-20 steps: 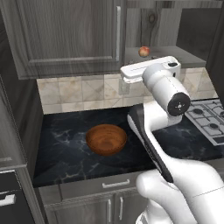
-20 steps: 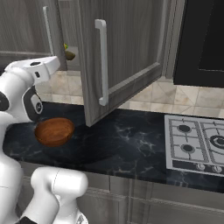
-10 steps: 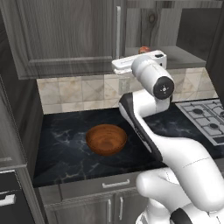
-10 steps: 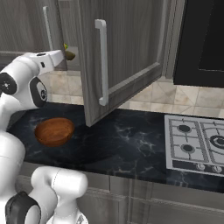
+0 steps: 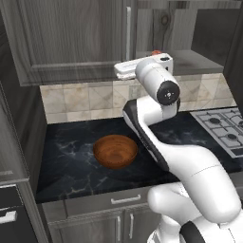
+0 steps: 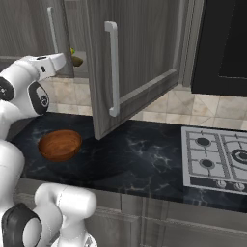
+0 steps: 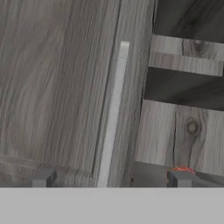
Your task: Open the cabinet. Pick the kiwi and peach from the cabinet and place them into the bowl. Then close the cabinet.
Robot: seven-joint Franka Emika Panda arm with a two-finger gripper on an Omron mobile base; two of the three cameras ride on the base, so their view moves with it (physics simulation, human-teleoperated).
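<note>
Left base view: my arm is raised, the hand at the level of the cabinet's (image 5: 71, 42) lower shelf, with the gripper (image 5: 119, 71) reaching left in front of the closed left door. A sliver of red, the peach (image 5: 156, 52), shows just over the top of the hand, on the shelf behind it. The bowl (image 5: 115, 151) sits on the dark counter (image 5: 66, 142) well below, nothing in it.

Right base view: the right door (image 6: 140, 62) stands swung out toward me, its bar handle (image 6: 112, 70) clear of the arm. A green-brown lump, the kiwi (image 6: 75, 60), lies on the shelf just past the end of the hand. The stove (image 6: 217, 159) is off to the right, well apart from the work.

Hand view: fingertips (image 7: 42, 178) spread wide, nothing between them. The closed left door's silver handle (image 7: 114, 109) runs up the middle; the open shelves are to the right, with the peach's red edge just above the right fingertip.

My read: opening is done as far as the right door goes, and I am now going for the closed left door's handle to open it too, with no fruit gripped. Next I judge I must bring the jaws onto the left door's handle and pull that door open.
</note>
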